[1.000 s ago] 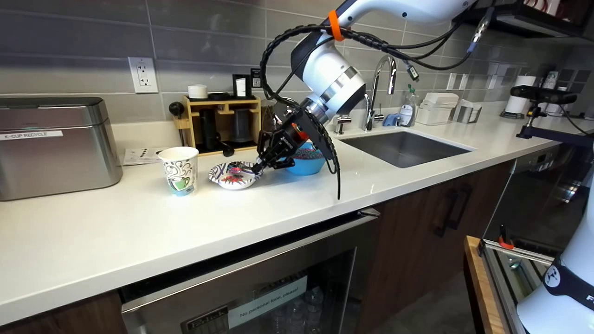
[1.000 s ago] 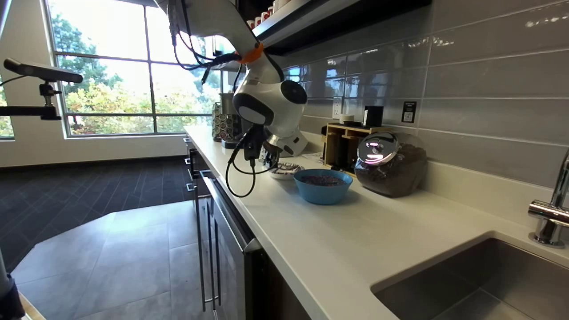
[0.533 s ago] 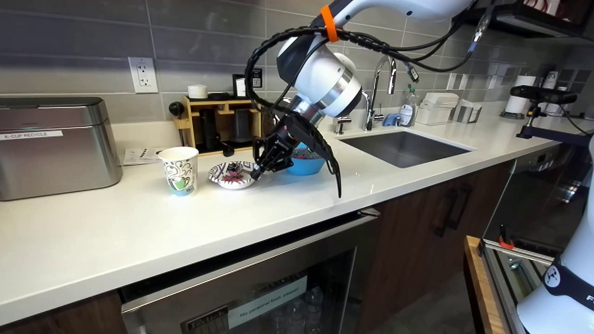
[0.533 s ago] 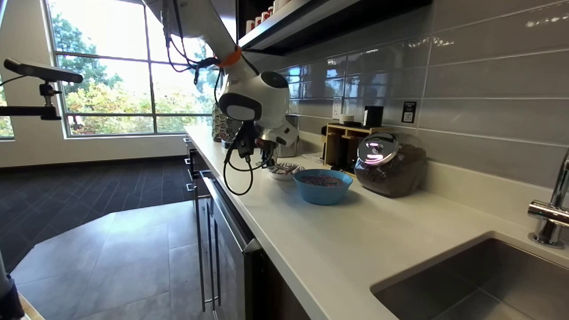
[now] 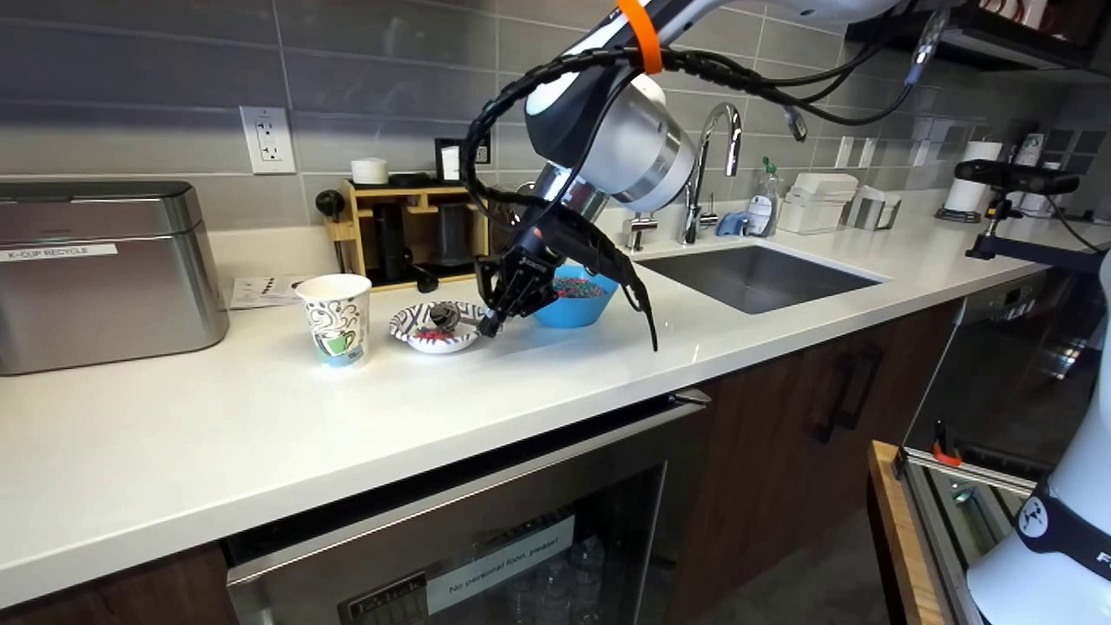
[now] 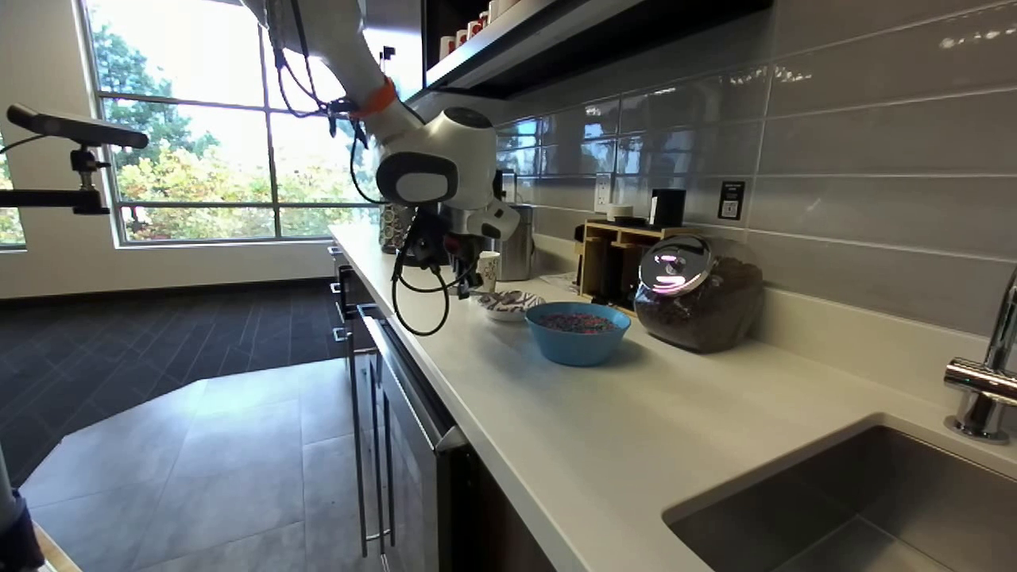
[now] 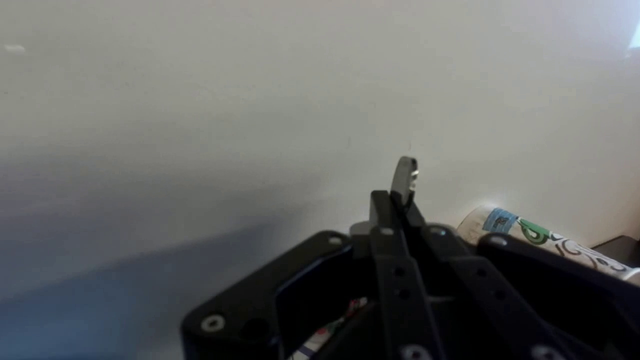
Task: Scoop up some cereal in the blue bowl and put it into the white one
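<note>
While the end effector (image 5: 490,325) clamps a metal spoon (image 5: 445,315), spoon head over the white bowl (image 5: 441,346) (a little reddish cereal (image 5: 431,333) inside), the blue bowl (image 6: 578,347) near it holding more cereal, both between front and back edges of the table (image 5: 260,434).

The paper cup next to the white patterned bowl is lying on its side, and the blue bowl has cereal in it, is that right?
No, the paper cup isn't on its side: an exterior view shows it standing upright next to the white patterned bowl. The blue bowl does have cereal in it.
</note>
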Controlling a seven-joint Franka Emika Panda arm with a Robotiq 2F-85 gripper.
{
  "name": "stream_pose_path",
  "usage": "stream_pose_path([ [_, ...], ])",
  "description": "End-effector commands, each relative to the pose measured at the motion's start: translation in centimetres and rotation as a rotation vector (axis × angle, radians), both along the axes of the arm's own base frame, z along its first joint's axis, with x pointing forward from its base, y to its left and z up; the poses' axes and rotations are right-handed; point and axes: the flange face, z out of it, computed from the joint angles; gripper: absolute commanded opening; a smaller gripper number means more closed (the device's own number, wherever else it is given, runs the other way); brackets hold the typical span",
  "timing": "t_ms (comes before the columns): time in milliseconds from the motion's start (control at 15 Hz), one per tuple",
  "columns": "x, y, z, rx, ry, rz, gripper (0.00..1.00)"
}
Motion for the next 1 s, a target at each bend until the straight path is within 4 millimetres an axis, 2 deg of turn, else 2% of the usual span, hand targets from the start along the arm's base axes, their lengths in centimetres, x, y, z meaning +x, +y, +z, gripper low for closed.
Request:
stream_pose_path([
  [0, -2.0, 0.2, 2.0, -0.050, 0.005, 0.007, 0.01],
  [133, -2.5, 0.1, 3.0, -0.069, -0.002, 0.024, 0.01],
  [333, -3.1, -0.3, 5.1, -0.008, -0.008, 0.015, 0.01],
  [467, -4.0, -1.2, 7.6, 0.088, -0.030, -0.027, 0.01],
  [733, -6.9, -5.1, 11.5, 0.289, -0.031, -0.128, 0.01],
  [933, -9.6, -9.2, 13.1, 0.436, -0.041, -0.190, 0.01],
])
